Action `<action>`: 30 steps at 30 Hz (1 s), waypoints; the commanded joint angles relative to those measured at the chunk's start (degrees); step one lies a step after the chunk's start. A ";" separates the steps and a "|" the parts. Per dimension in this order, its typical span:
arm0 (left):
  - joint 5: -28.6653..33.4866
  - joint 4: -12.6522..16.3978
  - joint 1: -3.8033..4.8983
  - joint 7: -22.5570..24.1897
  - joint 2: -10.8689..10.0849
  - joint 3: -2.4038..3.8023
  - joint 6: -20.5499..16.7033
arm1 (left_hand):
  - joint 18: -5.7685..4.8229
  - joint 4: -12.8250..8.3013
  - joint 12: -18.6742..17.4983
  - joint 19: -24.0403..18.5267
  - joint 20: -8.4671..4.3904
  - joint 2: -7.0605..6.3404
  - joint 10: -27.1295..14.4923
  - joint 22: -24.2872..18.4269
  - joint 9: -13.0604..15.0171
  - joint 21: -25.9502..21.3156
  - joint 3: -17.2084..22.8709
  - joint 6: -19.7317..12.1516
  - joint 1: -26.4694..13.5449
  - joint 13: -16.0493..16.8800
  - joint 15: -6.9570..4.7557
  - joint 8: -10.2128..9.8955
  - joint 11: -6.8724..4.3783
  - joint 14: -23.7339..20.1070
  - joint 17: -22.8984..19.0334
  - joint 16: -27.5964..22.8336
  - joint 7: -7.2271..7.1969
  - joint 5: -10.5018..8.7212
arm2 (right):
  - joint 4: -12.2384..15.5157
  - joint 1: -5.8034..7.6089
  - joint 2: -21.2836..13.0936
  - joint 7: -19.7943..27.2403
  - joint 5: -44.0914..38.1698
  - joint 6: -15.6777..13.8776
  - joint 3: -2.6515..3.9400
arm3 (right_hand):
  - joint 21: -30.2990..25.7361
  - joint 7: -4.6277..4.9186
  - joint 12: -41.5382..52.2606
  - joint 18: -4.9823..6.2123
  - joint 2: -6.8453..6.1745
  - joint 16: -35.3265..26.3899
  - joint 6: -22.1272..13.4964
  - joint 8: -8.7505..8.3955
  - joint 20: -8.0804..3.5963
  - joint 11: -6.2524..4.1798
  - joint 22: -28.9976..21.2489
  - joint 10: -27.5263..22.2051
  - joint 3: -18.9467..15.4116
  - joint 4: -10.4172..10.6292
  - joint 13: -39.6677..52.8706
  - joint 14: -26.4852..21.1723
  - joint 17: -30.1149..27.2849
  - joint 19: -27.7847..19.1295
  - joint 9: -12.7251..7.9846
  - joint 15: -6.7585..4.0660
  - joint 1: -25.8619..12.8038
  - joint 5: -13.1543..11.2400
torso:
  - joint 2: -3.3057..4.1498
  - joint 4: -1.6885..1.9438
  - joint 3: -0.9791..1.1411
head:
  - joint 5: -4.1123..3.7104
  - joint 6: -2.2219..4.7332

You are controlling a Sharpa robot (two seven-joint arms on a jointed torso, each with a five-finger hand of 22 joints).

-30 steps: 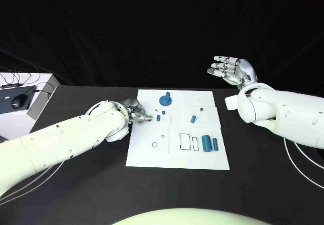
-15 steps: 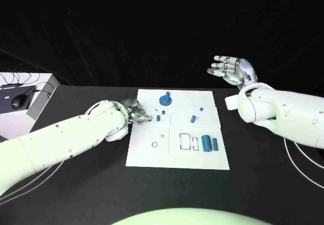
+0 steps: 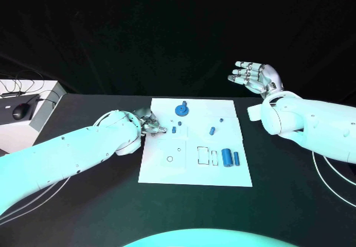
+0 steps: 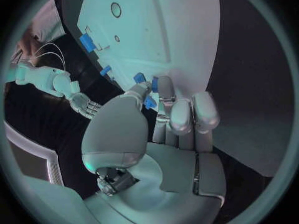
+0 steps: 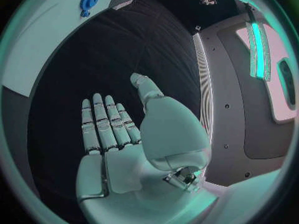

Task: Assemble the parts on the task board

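Nearest on the black desk (image 3: 89, 206), the white rectangular task board (image 3: 194, 172) carried two small blue cylindrical parts (image 3: 231, 158) lying side by side near its right edge, beside a row of rectangular slots.

Farther back, the left hand (image 3: 150, 125) sat over the board's left edge with its fingers curled in. In the left wrist view its fingertips (image 4: 163, 84) were near small blue peg-like parts (image 4: 149, 102), but it held none of them. Just beyond the fingers, two short blue pegs (image 3: 176, 126) stood on the board, with another small blue piece (image 3: 212, 129) a little to their right.

Farther still, a blue round gear-shaped part (image 3: 181, 109) rested near the board's far edge.

The right hand (image 3: 254, 76) was raised well apart from the board, beyond its far right corner, fingers spread and holding nothing. The right wrist view showed its open palm (image 5: 118, 149) above bare desk, with the gear part off to one side.
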 commanded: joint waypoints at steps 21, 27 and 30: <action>2.10 -2.68 -0.08 0.01 2.01 -0.02 9.86 | 0.10 -8.50 0.05 -0.05 -0.16 -0.29 -0.26 -0.07 -0.47 -0.13 8.80 0.52 1.11 -0.07 0.10 -0.43 -0.32 -0.09 0.09 0.21 0.20 0.05 | 0.10 -0.01 0.03 0.69 -0.05 0.93 0.02 | -0.26 3.77 -0.14 -0.78 0.14 -0.38 0.28 -0.34 0.01 0.12 -0.08 0.59 0.16 -0.16 -0.02 -0.31 -0.08 -0.37 -0.05 0.16 -0.47 0.37 | 0.02 -0.06 0.10 | -0.19 -0.02; 2.45 -2.84 -0.06 -0.05 2.25 -0.02 11.00 | 0.10 -8.50 0.05 -0.05 -0.16 -0.29 -0.26 -0.07 -0.47 -0.13 8.80 0.52 1.11 -0.07 0.10 -0.43 -0.32 -0.09 0.09 0.21 0.20 0.05 | 0.08 -0.01 0.05 0.67 -0.03 0.97 0.02 | -0.26 3.77 -0.14 -0.78 0.14 -0.38 0.28 -0.34 0.01 0.12 -0.08 0.59 0.16 -0.16 -0.02 -0.31 -0.08 -0.37 -0.05 0.16 -0.47 0.37 | 0.00 -0.01 0.05 | -0.26 -0.08; 2.50 -2.87 -0.06 0.05 2.37 -0.02 10.58 | 0.10 -8.50 0.05 -0.05 -0.16 -0.29 -0.26 -0.07 -0.47 -0.13 8.80 0.52 1.11 -0.07 0.10 -0.43 -0.32 -0.09 0.09 0.21 0.20 0.05 | 0.08 -0.01 0.07 0.67 -0.02 0.98 0.02 | -0.26 3.77 -0.14 -0.78 0.14 -0.38 0.28 -0.34 0.01 0.12 -0.08 0.59 0.16 -0.16 -0.02 -0.31 -0.08 -0.37 -0.05 0.16 -0.47 0.37 | 0.01 0.03 0.05 | -0.32 -0.06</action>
